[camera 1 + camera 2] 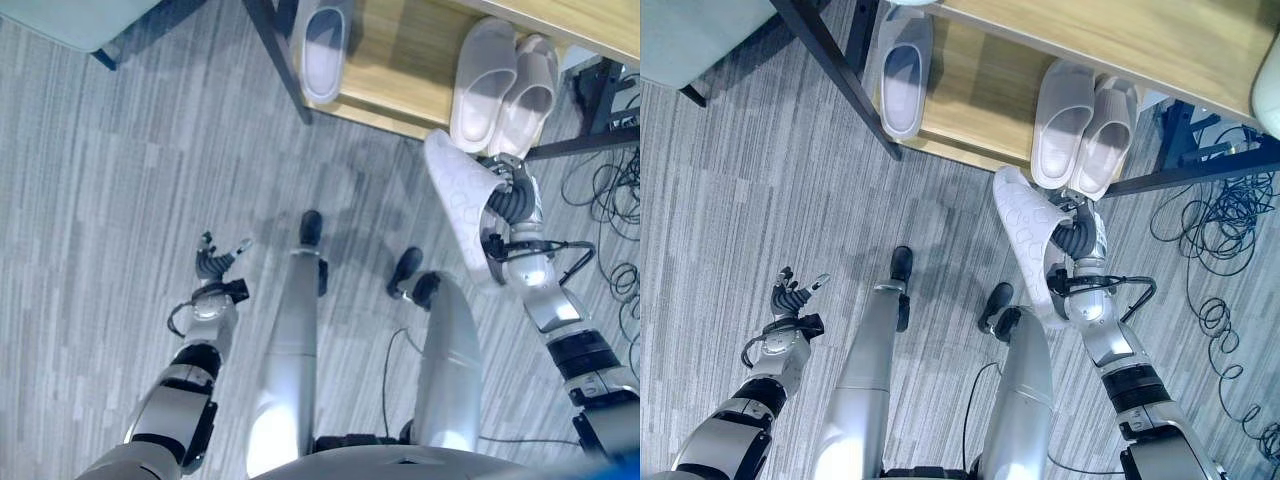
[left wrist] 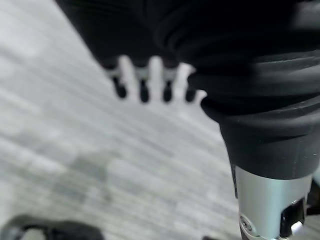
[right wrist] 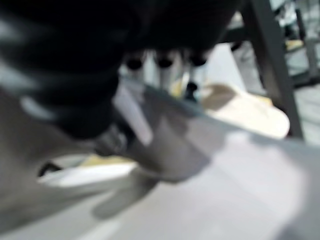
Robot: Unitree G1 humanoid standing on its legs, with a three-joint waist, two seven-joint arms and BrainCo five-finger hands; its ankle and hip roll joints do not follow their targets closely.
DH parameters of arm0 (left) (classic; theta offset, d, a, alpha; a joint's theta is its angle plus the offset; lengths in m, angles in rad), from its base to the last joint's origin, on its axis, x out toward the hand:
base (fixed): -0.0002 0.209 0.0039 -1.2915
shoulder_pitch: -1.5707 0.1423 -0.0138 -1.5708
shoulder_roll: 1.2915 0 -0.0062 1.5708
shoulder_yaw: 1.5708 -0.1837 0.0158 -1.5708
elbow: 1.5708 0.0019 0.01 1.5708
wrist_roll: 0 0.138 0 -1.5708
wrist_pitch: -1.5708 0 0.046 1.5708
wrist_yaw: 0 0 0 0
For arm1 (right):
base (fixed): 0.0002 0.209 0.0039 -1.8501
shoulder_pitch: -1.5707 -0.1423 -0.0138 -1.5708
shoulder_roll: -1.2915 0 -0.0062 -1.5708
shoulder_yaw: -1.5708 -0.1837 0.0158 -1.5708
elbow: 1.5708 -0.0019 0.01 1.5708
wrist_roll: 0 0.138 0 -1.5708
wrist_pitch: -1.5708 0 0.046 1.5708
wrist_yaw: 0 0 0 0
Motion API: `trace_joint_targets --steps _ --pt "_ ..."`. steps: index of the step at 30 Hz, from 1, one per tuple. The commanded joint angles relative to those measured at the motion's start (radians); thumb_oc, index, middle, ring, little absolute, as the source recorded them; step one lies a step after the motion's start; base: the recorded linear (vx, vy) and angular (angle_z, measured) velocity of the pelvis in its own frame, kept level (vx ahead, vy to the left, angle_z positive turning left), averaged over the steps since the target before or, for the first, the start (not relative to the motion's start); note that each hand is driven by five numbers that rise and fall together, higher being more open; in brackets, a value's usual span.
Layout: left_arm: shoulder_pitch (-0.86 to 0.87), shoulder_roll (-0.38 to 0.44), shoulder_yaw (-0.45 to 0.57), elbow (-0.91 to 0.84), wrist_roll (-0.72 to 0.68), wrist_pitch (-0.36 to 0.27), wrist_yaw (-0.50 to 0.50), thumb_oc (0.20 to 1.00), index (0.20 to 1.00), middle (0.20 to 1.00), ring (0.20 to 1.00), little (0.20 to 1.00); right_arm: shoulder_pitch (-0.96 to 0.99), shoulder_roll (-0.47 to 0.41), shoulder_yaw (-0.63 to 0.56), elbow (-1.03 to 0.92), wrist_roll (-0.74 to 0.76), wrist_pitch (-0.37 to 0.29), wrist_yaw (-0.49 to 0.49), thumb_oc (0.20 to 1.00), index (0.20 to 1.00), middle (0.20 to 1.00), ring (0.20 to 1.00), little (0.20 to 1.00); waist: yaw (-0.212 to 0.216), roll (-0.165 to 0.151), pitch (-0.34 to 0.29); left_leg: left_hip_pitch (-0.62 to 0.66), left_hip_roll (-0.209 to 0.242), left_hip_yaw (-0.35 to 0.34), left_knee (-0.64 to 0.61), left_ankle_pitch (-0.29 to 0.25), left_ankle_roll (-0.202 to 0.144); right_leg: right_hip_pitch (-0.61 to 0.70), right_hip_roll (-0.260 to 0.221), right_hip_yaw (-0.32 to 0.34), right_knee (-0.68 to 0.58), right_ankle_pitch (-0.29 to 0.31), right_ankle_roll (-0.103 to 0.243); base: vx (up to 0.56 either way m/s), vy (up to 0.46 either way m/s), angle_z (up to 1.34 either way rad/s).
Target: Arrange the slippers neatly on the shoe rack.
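White slipper [image 1: 1025, 235], patterned side showing, is clamped in the right hand [image 1: 1077, 240] just in front of the shoe rack [image 1: 980, 95]; its long axis runs from the rack back toward the robot. Three more slippers lie on the wooden shelf, long axes front to back. The left hand [image 1: 792, 293] hangs over the carpet [image 1: 730, 190], fingers loosely spread.

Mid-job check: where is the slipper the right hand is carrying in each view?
Left eye: held slipper, right of centre, patterned side showing, below the rack.
Right eye, centre-right.
Right wrist: pale surface past the fingers.
Left wrist: carpet.
Shared landmark: slipper pair on the shoe rack.
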Motion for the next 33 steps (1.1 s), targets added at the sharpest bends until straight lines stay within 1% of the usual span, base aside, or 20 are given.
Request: trace_joint_targets --steps 1,2,4,7,8,9,12,13,14,17,18,19,26,30,33 --pt "0.005 0.002 0.040 -0.020 -0.023 -0.037 0.039 1.000 1.000 1.000 1.000 1.000 -0.036 -0.051 -0.054 -0.088 -0.015 -0.019 -0.070 0.200 0.200 0.200 0.200 0.200 -0.002 0.048 -0.046 -0.081 0.009 -0.052 0.099 -0.145 0.026 -0.019 -0.004 0.059 -0.016 0.014 0.046 0.08 -0.004 0.01" --pt "0.006 0.001 0.039 -0.022 -0.022 -0.035 0.041 1.000 1.000 1.000 1.000 1.000 -0.035 -0.051 -0.055 -0.090 -0.016 -0.018 -0.070 0.200 0.200 0.200 0.200 0.200 -0.002 0.046 -0.053 -0.093 0.008 -0.050 0.107 -0.148 0.026 -0.032 -0.006 0.063 -0.007 0.010 0.047 0.13 -0.019 0.03" --pt "0.011 -0.005 0.062 -0.092 -0.069 -0.054 0.050 1.000 1.000 1.000 1.000 1.000 -0.056 -0.057 -0.072 -0.112 -0.032 -0.006 -0.080 0.200 0.200 0.200 0.200 0.200 -0.001 0.050 -0.070 -0.174 -0.003 -0.048 0.183 -0.176 0.031 -0.120 -0.011 0.083 0.079 -0.021 0.041 0.12 -0.018 0.06" --pt "0.028 -0.021 0.090 -0.180 -0.144 -0.081 0.053 1.000 1.000 1.000 1.000 1.000 -0.077 -0.061 -0.063 -0.116 -0.042 0.002 -0.072 0.200 0.200 0.200 0.200 0.200 0.005 0.052 -0.079 -0.226 -0.006 -0.048 0.247 -0.205 0.036 -0.180 -0.013 0.103 0.149 -0.049 0.036 0.10 -0.020 0.08" --pt "0.022 -0.027 0.102 -0.202 -0.182 -0.091 0.053 1.000 1.000 1.000 1.000 1.000 -0.085 -0.067 -0.056 -0.103 -0.047 0.007 -0.066 0.200 0.200 0.200 0.200 0.200 0.007 0.053 -0.080 -0.244 -0.011 -0.049 0.271 -0.216 0.038 -0.200 -0.014 0.108 0.174 -0.060 0.033 0.16 -0.078 0.02" --pt "0.007 -0.041 0.122 -0.254 -0.236 -0.114 0.066 1.000 1.000 1.000 1.000 1.000 -0.120 -0.074 -0.036 -0.037 -0.042 0.025 -0.064 0.200 0.200 0.200 0.200 0.200 0.013 0.053 -0.088 -0.289 -0.019 -0.053 0.321 -0.233 0.037 -0.248 -0.020 0.120 0.229 -0.086 0.025 0.13 -0.065 0.04" --pt "-0.011 -0.044 0.120 -0.273 -0.241 -0.121 0.071 1.000 1.000 1.000 1.000 1.000 -0.166 -0.078 -0.018 0.014 -0.037 0.033 -0.067 0.200 0.200 0.200 0.200 0.200 0.012 0.051 -0.101 -0.329 -0.024 -0.055 0.358 -0.245 0.035 -0.293 -0.028 0.132 0.273 -0.100 0.024 0.10 -0.034 0.11" --pt "-0.024 -0.038 0.119 -0.287 -0.262 -0.131 0.073 1.000 1.000 1.000 1.000 1.000 -0.242 -0.108 0.006 0.063 -0.040 0.050 -0.070 0.200 0.200 0.200 0.200 0.200 0.020 0.044 -0.096 -0.341 -0.030 -0.054 0.373 -0.254 0.032 -0.316 -0.034 0.142 0.304 -0.109 0.022 0.10 -0.031 0.11" --pt "-0.025 -0.039 0.120 -0.287 -0.262 -0.131 0.073 1.000 1.000 1.000 1.000 1.000 -0.249 -0.109 0.009 0.068 -0.039 0.049 -0.071 0.200 0.200 0.200 0.200 0.200 0.019 0.044 -0.093 -0.341 -0.030 -0.053 0.374 -0.254 0.032 -0.317 -0.034 0.144 0.306 -0.110 0.022 0.07 -0.031 0.11" --pt "-0.041 -0.025 0.114 -0.293 -0.274 -0.137 0.074 1.000 1.000 1.000 1.000 1.000 -0.354 -0.116 0.052 0.148 -0.016 0.063 -0.076 0.200 0.200 0.200 0.200 0.200 0.031 0.037 -0.082 -0.341 -0.035 -0.056 0.373 -0.255 0.027 -0.327 -0.039 0.155 0.323 -0.115 0.023 0.02 -0.027 0.01" --pt "-0.047 -0.019 0.118 -0.296 -0.277 -0.138 0.074 1.000 1.000 1.000 1.000 1.000 -0.397 -0.119 0.073 0.189 -0.005 0.063 -0.079 0.200 0.200 0.200 0.200 0.200 0.033 0.036 -0.073 -0.341 -0.038 -0.053 0.376 -0.255 0.026 -0.331 -0.041 0.157 0.330 -0.117 0.024 0.06 -0.052 0.03" --pt "-0.048 -0.009 0.112 -0.328 -0.300 -0.147 0.072 1.000 1.000 1.000 1.000 1.000 -0.495 -0.133 0.100 0.245 0.017 0.081 -0.090 0.200 0.200 0.200 0.200 0.200 0.046 0.033 -0.055 -0.341 -0.042 -0.054 0.394 -0.261 0.022 -0.338 -0.046 0.170 0.353 -0.123 0.025 0.05 -0.032 0.04" --pt "-0.040 -0.004 0.086 -0.373 -0.312 -0.147 0.069 1.000 1.000 1.000 1.000 1.000 -0.666 -0.146 0.161 0.359 0.093 0.089 -0.098 0.200 0.200 0.200 0.200 0.200 0.066 0.028 -0.016 -0.341 -0.053 -0.047 0.430 -0.285 0.017 -0.351 -0.057 0.192 0.400 -0.145 0.021 0.04 -0.002 0.13" --pt "-0.029 0.004 0.072 -0.430 -0.319 -0.158 0.069 1.000 1.000 1.000 1.000 1.000 -0.768 -0.164 0.199 0.465 0.144 0.096 -0.105 0.200 0.200 0.200 0.200 0.200 0.080 0.032 0.008 -0.341 -0.064 -0.046 0.432 -0.284 0.014 -0.357 -0.067 0.202 0.418 -0.154 0.017 0.03 0.010 0.08" --pt "-0.009 0.025 0.051 -0.470 -0.297 -0.158 0.067 1.000 1.000 1.000 1.000 1.000 -0.878 -0.181 0.279 0.566 0.180 0.093 -0.094 0.200 0.200 0.200 0.200 0.200 0.100 0.038 0.022 -0.341 -0.068 -0.046 0.439 -0.287 0.010 -0.364 -0.069 0.210 0.425 -0.156 0.019 0.03 0.034 0.13"
